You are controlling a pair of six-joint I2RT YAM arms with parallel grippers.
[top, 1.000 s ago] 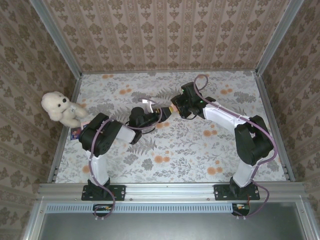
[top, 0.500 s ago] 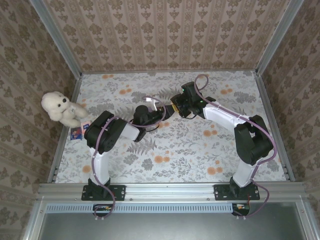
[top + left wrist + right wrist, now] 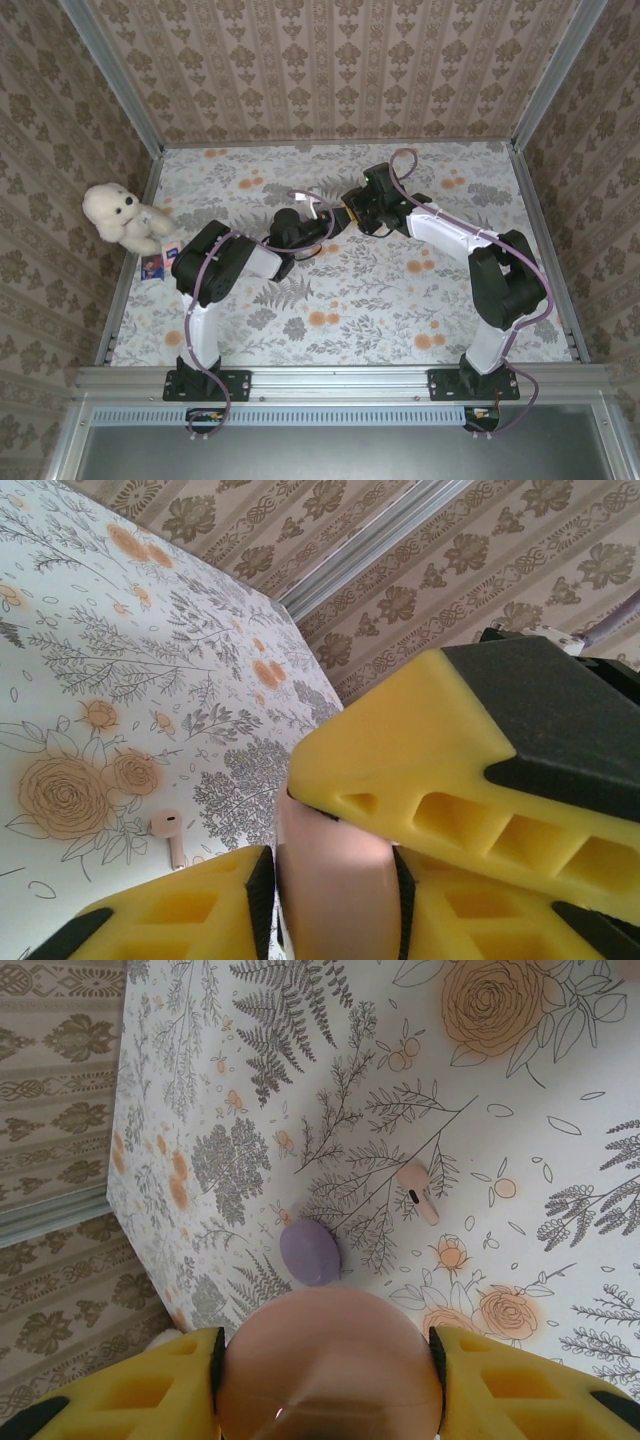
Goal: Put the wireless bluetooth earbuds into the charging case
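Note:
The charging case is a pink rounded shell, the same pink as the earbuds, held above the table's middle. My right gripper is shut on it, a pad on each side. My left gripper grips the case edge-on, both black pads touching it, and the right gripper's yellow finger lies just above. In the top view the left gripper and right gripper meet tip to tip. One pink earbud lies on the floral cloth below; the same kind of earbud lies left of my left fingers.
A small lilac pebble-like piece lies on the cloth beside the earbud. A white teddy bear and a small card sit at the left edge. Patterned walls enclose the table on three sides.
My left gripper has moved right to meet the right gripper and its jaws have narrowed onto the pink case. The right arm has held still.

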